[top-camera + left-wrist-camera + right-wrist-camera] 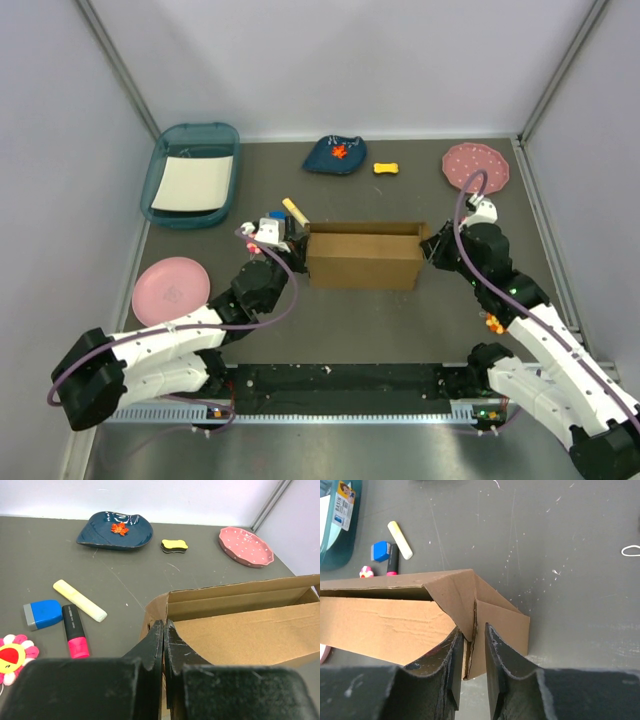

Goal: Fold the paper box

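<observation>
The paper box (365, 258) is brown corrugated cardboard, standing mid-table as a long open-topped trough. My left gripper (297, 240) is at its left end. In the left wrist view the left gripper (164, 626) is shut, with the thin end wall of the box (240, 635) pinched between the fingers. My right gripper (430, 250) is at the box's right end. In the right wrist view the right gripper (474, 630) straddles the folded end flap of the box (465, 595). The left finger touches the flap, and a gap shows before the right finger.
A teal tray (158, 190) with a white sheet stands back left and a pink plate (170, 290) front left. A dark blue dish (335, 155), a yellow sponge (386, 168) and a dotted pink plate (476, 166) lie at the back. Highlighters (80, 600), a blue eraser (42, 614) and a flower toy (14, 656) lie left of the box.
</observation>
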Action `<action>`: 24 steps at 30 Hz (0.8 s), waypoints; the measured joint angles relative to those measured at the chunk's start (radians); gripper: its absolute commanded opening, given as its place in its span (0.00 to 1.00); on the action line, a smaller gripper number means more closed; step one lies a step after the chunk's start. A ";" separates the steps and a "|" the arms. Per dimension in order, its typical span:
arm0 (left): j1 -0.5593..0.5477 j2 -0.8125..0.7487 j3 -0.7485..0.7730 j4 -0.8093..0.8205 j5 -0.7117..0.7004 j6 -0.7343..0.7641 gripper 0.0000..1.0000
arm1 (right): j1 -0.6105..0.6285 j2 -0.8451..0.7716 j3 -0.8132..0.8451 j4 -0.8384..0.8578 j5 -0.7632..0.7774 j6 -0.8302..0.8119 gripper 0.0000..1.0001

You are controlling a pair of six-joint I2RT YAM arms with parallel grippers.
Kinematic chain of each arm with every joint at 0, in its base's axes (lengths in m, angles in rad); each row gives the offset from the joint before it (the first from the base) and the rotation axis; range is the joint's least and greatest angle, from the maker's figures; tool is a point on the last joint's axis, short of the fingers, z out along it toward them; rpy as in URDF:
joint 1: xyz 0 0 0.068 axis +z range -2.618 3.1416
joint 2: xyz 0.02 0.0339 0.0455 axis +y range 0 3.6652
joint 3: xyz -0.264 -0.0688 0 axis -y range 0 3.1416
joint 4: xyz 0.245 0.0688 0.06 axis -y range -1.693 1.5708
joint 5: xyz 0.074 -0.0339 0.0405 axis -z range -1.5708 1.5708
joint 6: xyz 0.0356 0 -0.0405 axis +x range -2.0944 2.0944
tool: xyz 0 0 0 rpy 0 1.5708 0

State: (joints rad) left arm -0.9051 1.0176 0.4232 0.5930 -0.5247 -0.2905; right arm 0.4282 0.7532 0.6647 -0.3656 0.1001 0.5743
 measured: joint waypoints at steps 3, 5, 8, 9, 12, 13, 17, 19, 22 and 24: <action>0.000 0.002 0.001 0.000 -0.004 0.000 0.00 | 0.001 0.003 0.019 -0.029 -0.001 -0.010 0.27; -0.001 0.002 0.001 0.000 -0.006 0.000 0.00 | 0.001 0.004 0.027 -0.044 -0.003 -0.016 0.32; -0.001 0.004 0.005 -0.003 -0.007 0.000 0.00 | 0.001 0.008 0.043 -0.071 -0.001 -0.027 0.39; -0.001 0.007 0.007 -0.006 -0.008 0.000 0.00 | 0.001 0.009 0.047 -0.078 0.000 -0.031 0.40; -0.001 0.015 0.021 -0.018 -0.013 0.002 0.00 | 0.001 0.019 0.071 -0.116 0.001 -0.045 0.41; -0.001 0.019 0.024 -0.021 -0.015 0.002 0.00 | 0.001 0.024 0.079 -0.122 0.001 -0.050 0.41; -0.001 0.028 0.035 -0.029 -0.019 0.003 0.00 | 0.001 0.043 0.114 -0.141 0.009 -0.064 0.40; -0.001 0.028 0.038 -0.029 -0.021 0.004 0.00 | 0.001 0.052 0.129 -0.142 0.012 -0.071 0.40; -0.001 0.033 0.039 -0.031 -0.023 0.005 0.00 | 0.001 0.060 0.138 -0.137 0.013 -0.077 0.39; -0.001 0.033 0.040 -0.033 -0.023 0.005 0.00 | 0.001 0.060 0.138 -0.136 0.013 -0.080 0.40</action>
State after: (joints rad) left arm -0.9062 1.0504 0.4637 0.5602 -0.5476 -0.2852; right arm 0.4294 0.8127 0.8028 -0.5018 0.1127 0.4938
